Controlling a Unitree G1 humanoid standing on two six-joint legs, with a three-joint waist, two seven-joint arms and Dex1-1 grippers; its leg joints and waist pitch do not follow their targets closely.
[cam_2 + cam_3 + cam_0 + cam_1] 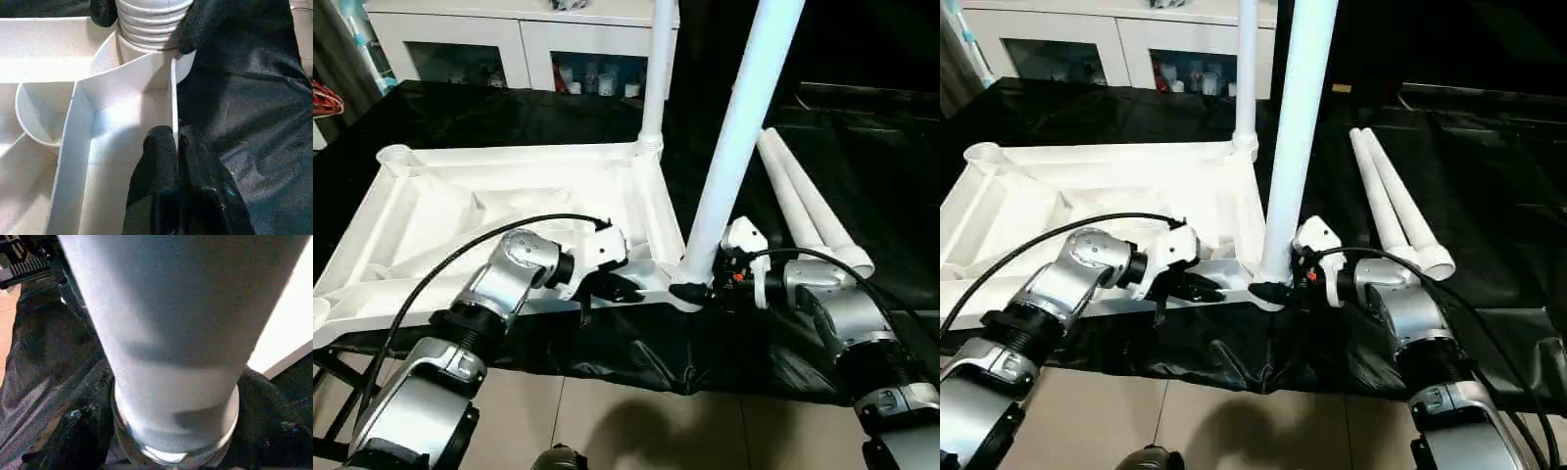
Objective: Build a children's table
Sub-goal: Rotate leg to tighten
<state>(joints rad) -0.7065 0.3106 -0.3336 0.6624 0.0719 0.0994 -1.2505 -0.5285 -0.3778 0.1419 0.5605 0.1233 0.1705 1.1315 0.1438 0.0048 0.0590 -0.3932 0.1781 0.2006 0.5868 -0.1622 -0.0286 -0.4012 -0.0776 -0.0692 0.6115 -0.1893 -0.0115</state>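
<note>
The near leg (736, 137) and far leg (656, 73) run out past the top edge, their upper ends cut off. The cabinet (509, 44) contents behind the glass are too small to identify. The right gripper (690, 291) fingertips are on either side of the near leg's base.

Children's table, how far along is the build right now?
One leg already stands in a far corner socket of the upside-down tabletop. In hand: the right gripper is at the base of a second leg in the near corner socket, while the left gripper pinches the tabletop's rim. Left: two legs lying on the black sheet.
</note>
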